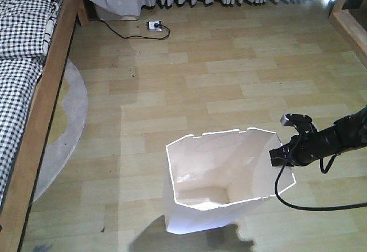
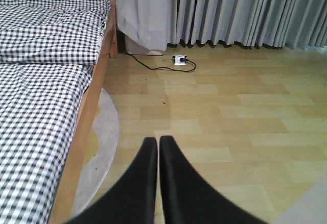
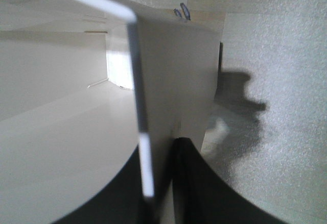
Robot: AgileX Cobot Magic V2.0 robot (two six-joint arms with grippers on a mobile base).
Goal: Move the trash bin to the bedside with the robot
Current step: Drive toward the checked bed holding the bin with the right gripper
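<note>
Item: trash bin (image 1: 221, 177), held up off open floor (image 1: 229, 74), well apart from bedside (image 1: 43, 108) at left; right wall is pinched by right gripper (image 1: 278, 155). Also: left gripper (image 2: 157, 155), pressed together, empty. Grasp judged made; leftward carry is called for.

The right arm (image 1: 338, 134) is slim and black. It comes in from the right side and reaches out low. The right hand (image 1: 279, 155) pinches the thin wall of the trash bin (image 1: 198, 217), with one finger inside and one outside. A black cable (image 1: 304, 205) loops under the arm. The left hand (image 2: 157, 141) points forward. Its two black fingers (image 2: 145, 173) are pressed close together and hold nothing.
</note>
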